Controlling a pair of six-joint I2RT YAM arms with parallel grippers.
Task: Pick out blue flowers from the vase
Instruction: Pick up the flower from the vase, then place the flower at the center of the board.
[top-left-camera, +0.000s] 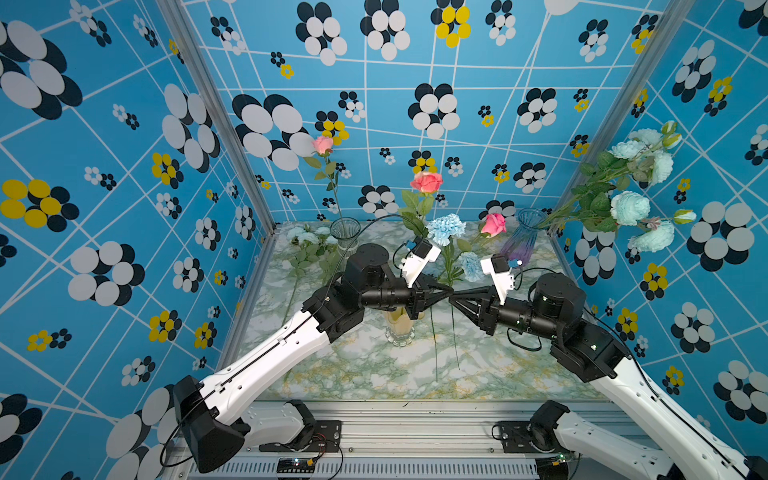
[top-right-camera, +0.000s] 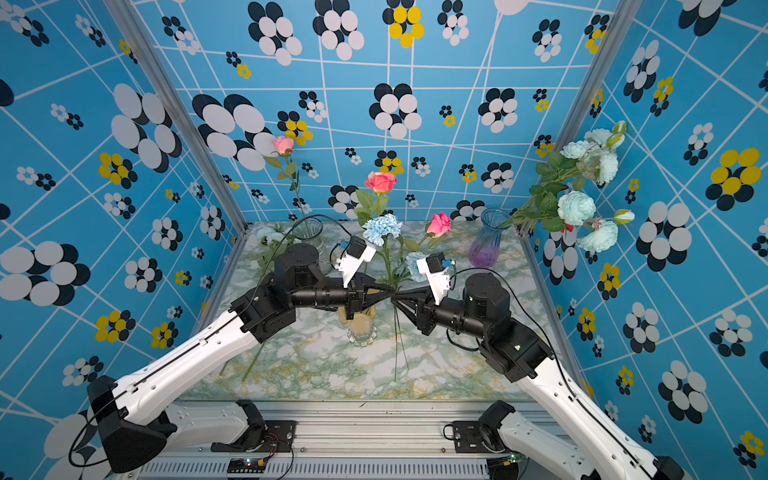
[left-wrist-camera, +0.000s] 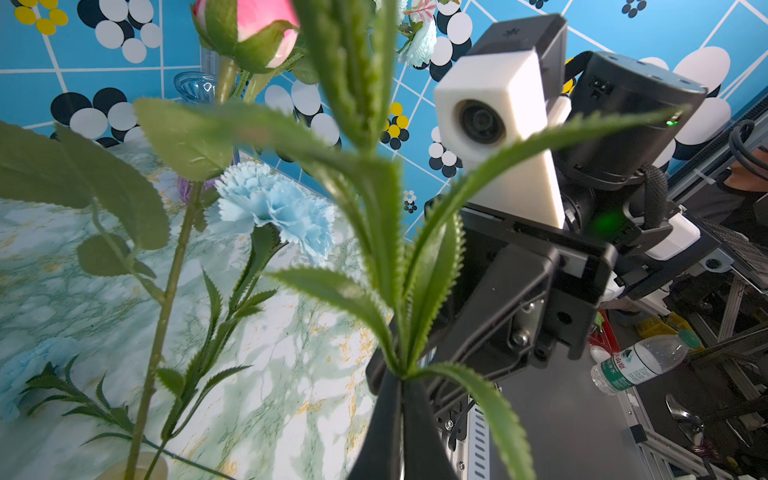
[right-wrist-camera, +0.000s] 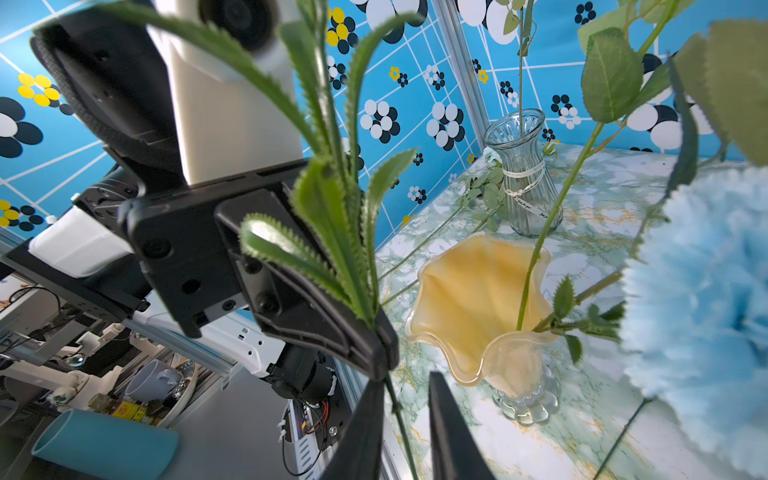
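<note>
- Above the bench (top-left-camera: 519, 365), just beside the yellow vase (top-left-camera: 399, 332), a blue carnation (top-left-camera: 446, 228) is held upright, its thin stem hanging outside the vase.
- Its stem is clenched mid-length by the left hand (left-wrist-camera: 401, 382).
- From the opposite side it is met by the right hand (right-wrist-camera: 406, 378), jaws partly parted around the stem, not yet gripping.

Three vases stand on one desk (top-left-camera: 365, 374): a clear vase (top-left-camera: 345, 233), a yellow vase (top-left-camera: 399, 332) and a blue-purple vase (top-left-camera: 524, 239). Both top views show three roses: a pale pink rose (top-left-camera: 323, 145), a coral rose (top-left-camera: 427, 182) and a deep pink rose (top-left-camera: 493, 224). There are three blue carnations, the upper carnation (top-left-camera: 446, 229), the lower carnation (top-left-camera: 470, 266) and one behind the left hand. There are two peony sprays, the standing spray (top-left-camera: 629, 208) and the lying spray (top-left-camera: 307, 240). There are two robot arms, the left arm (top-left-camera: 266, 365) and the right arm (top-left-camera: 648, 407).
</note>
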